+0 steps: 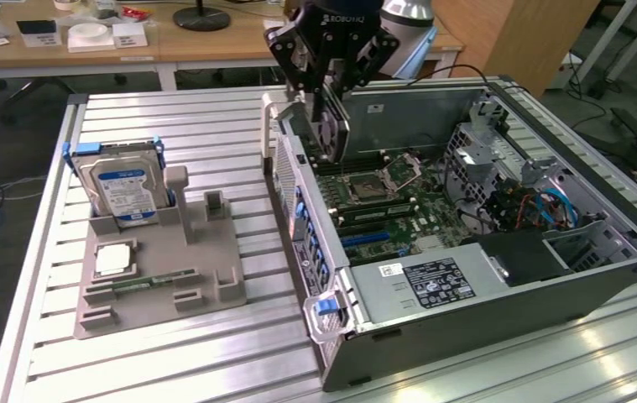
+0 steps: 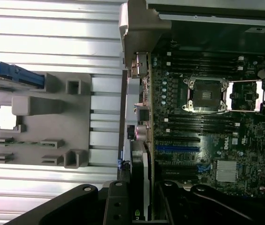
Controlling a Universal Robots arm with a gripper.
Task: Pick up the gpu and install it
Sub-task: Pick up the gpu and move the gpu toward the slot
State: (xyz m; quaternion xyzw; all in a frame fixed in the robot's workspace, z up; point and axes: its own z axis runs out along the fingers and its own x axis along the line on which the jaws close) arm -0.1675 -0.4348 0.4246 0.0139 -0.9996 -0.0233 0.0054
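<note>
Hand (image 1: pixel 330 84) clamped on the gpu (image 1: pixel 330 130) - card upright, edge down, hanging over the open computer case (image 1: pixel 498 285), above the motherboard (image 1: pixel 391 206) by the rear wall. In the wrist view the card sits edge-on between the fingers (image 2: pixel 118 206). Hard drive (image 1: pixel 126 189) and memory stick (image 1: pixel 156 282) sit in the gray tray (image 1: pixel 217 243) on the desk (image 1: pixel 161 126).

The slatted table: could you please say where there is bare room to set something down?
Bare slats of the table lie between the grey fixture and the computer case, and along the fixture's other sides. Crowded: the fixture's top, with the hard drive, and the case, where the tool holds the gpu.
</note>
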